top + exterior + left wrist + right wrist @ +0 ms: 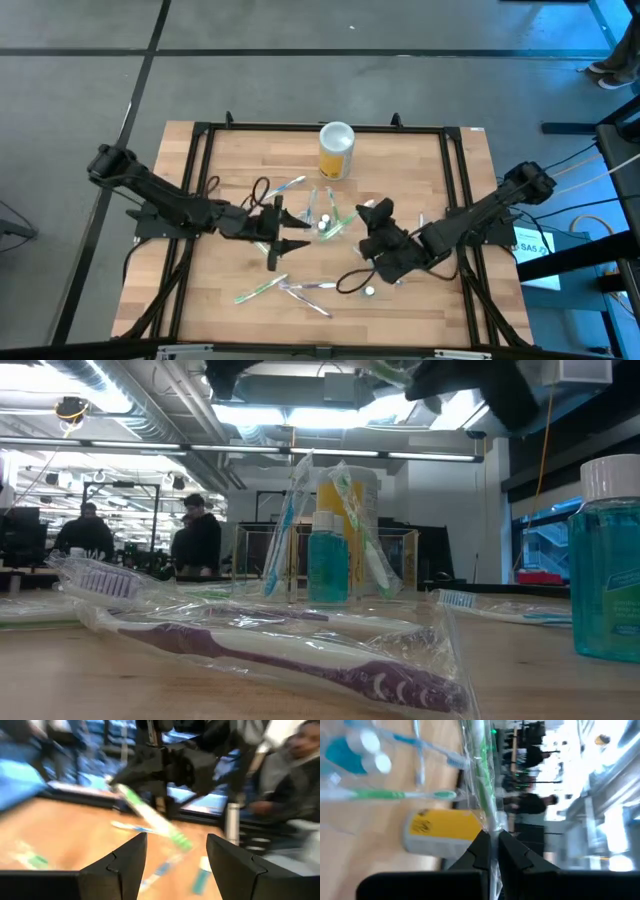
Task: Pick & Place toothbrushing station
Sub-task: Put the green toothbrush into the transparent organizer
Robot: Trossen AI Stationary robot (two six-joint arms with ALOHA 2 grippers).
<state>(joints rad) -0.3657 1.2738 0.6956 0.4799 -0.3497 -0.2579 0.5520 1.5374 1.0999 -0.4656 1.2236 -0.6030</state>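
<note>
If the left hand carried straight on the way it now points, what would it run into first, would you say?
Most likely the green wrapped toothbrush that the right hand holds up ahead of it. The left hand is open and aimed at that toothbrush, though how far off it lies is hard to judge.

Yellow canister (445, 831): bore a dark printed mark on its side, not legible.
Mouthwash bottle (607, 580): carried a label with pale lettering, too blurred to read.
Brush wrappers (290, 650): showed no readable print.
Readable text overall: none was found.
</note>
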